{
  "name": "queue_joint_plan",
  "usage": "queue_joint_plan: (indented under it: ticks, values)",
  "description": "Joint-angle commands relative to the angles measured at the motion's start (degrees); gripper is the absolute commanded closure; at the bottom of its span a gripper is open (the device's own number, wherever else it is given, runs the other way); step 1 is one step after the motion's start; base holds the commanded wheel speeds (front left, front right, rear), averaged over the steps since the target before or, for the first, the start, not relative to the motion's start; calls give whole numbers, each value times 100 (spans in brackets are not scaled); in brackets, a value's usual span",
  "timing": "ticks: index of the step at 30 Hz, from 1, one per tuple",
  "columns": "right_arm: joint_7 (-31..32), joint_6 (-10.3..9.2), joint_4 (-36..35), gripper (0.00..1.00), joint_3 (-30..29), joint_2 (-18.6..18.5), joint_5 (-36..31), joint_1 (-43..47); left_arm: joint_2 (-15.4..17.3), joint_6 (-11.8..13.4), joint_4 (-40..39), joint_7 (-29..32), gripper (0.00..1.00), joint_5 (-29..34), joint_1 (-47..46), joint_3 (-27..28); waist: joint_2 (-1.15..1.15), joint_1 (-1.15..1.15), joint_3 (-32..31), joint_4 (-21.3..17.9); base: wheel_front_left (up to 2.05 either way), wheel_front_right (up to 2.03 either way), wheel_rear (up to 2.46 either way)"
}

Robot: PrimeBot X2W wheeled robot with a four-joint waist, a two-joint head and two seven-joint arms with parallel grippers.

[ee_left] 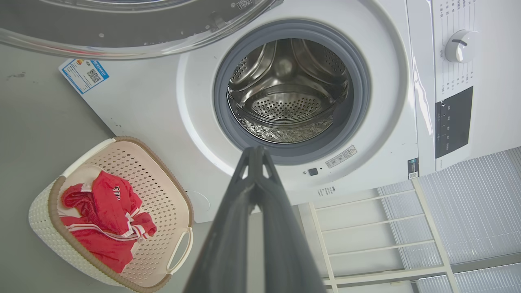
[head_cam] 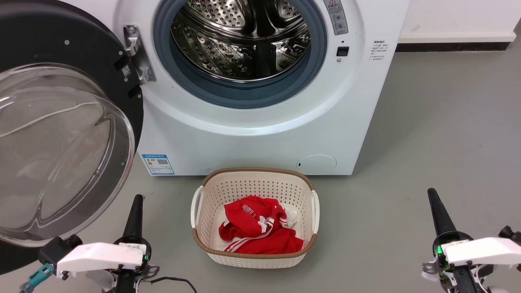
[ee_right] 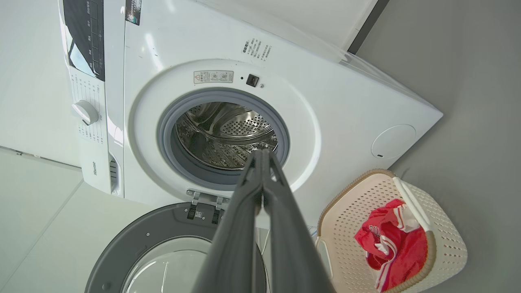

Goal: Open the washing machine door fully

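Washing machine door [head_cam: 69, 134] is standing swung out on its hinge at the upper left of the frame, its glass bowl bulging into the room and the steel drum [head_cam: 244, 40] exposed. The left claw [head_cam: 136, 203], fingers pressed together and gripping nothing, is hovering at lower left, with the door's lower rim just up and to its left. The right claw [head_cam: 432, 195], likewise closed and empty, is sitting at lower right, well apart. Any further outward push looks like the left arm's job.
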Motion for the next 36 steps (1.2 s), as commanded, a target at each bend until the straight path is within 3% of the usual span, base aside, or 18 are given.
queue_joint_plan:
  ticks: [1,36]
  values:
    - [40,-1,-17,100,-22,-34,160,-150,8,-45,-16,37,100,-160,-104,15,0,0,-4,0,0,0,0]
    - [490,-1,146,100,-188,1,1761,-250,-3,-121,197,468,100,-1875,-175,71,0,0,-100,-8,0,0,0]
